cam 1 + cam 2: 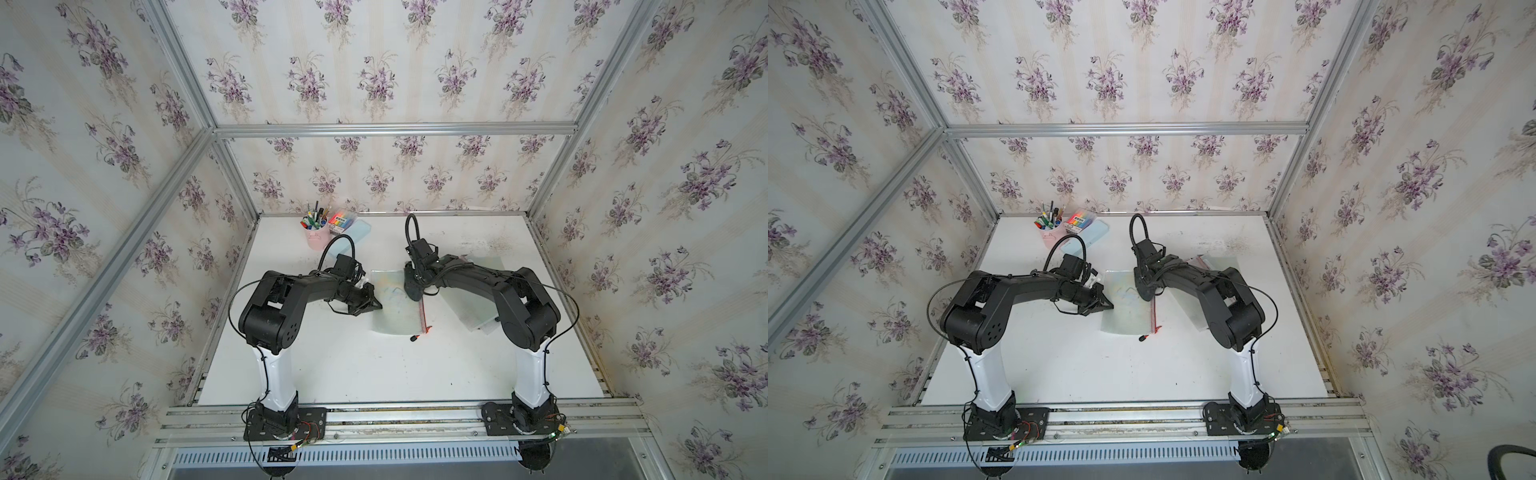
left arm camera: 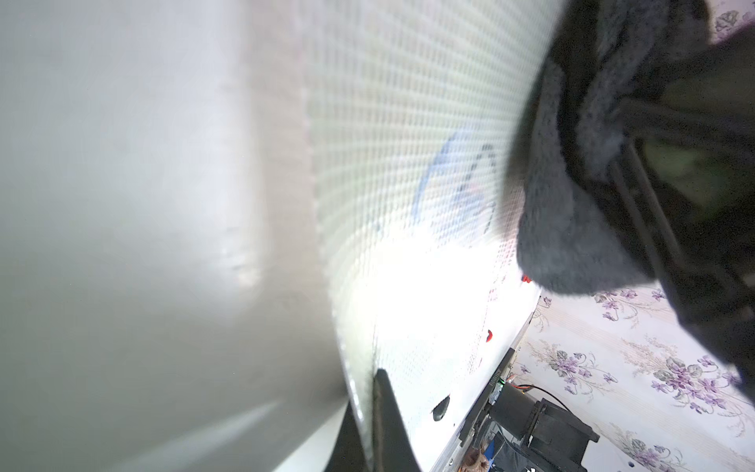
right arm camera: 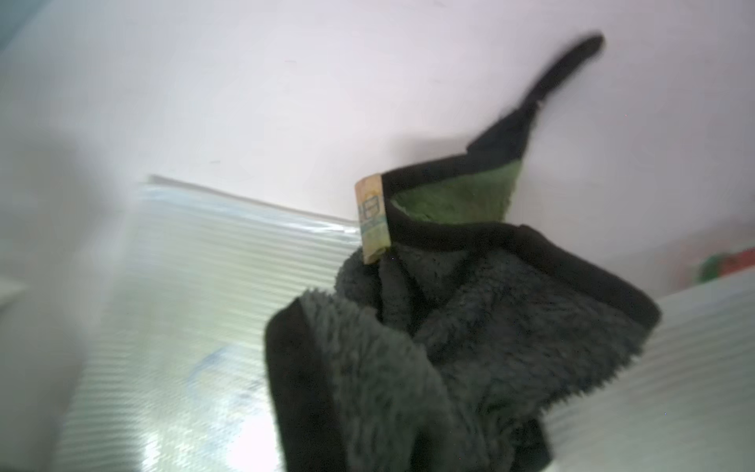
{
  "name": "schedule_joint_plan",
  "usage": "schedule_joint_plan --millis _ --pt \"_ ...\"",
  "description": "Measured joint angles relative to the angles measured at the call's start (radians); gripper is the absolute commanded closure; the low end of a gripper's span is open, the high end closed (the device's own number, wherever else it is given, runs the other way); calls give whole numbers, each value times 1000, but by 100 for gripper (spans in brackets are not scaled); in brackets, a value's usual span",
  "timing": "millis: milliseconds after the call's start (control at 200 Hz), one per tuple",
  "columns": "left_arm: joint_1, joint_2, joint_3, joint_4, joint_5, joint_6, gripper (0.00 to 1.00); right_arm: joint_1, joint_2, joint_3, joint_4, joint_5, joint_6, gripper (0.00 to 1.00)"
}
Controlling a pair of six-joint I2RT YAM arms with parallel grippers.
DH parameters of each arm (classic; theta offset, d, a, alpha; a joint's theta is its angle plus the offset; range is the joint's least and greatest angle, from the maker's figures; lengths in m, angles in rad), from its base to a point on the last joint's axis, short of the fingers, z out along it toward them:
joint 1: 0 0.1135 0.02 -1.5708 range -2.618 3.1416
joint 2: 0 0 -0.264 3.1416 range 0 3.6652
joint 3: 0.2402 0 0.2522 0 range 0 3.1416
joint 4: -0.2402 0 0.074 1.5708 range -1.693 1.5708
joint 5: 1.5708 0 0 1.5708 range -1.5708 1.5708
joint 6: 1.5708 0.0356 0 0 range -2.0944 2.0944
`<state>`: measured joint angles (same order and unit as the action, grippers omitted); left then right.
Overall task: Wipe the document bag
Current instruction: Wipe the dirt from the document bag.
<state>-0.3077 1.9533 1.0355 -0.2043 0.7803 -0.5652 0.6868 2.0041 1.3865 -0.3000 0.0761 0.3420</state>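
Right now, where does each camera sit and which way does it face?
Top views: high at the front, looking down and back over the table; both arms show whole, with their bases nearest.
Left wrist: low on the left arm, looking along the document bag toward the cloth; the left gripper fingertips show, shut at the bag's edge.
Right wrist: above the bag, looking down; the cloth held by the right gripper hides its fingers.
Shared: both wrist views show the cloth and the bag.
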Motion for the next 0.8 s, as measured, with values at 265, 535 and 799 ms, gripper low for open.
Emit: schedule_joint_plan --millis 265,535,799 --pt "2 10 15 -16 7 0 100 108 12 -81 9 -29 10 76" --pt "2 11 16 -14 7 3 100 5 -63 -140 -21 111 6 76" --pt "2 11 23 -24 1 3 100 118 -12 -104 -29 92 -24 76"
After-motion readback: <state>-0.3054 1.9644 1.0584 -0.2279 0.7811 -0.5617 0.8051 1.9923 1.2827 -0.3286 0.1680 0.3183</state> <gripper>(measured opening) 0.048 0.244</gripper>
